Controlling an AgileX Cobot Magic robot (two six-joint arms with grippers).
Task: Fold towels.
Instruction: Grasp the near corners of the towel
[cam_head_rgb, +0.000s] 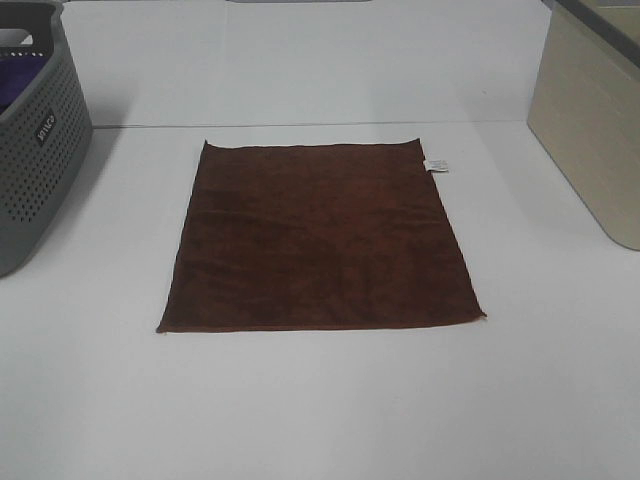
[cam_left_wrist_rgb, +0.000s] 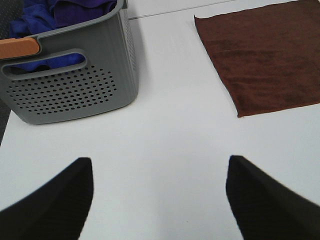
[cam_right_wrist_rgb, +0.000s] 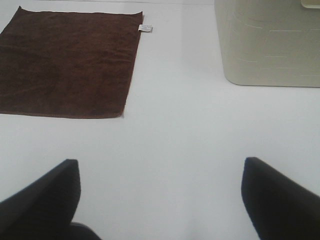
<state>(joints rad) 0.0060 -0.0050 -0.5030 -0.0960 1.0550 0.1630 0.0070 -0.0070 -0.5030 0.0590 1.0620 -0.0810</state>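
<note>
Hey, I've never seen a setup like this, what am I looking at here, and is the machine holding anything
It is a robot with two arms, each ending in a pincer-like gripper. One picture looks down from a high camera; the other two come from cameras on the wrists. On the white table lies a flat, dark reddish-brown square towel with a small white label. A grey perforated plastic basket holding purple cloth stands at the left, a beige bin at the right. The dark shapes in the wrist views are fingers of the left gripper and right gripper: both open, holding nothing.
</note>
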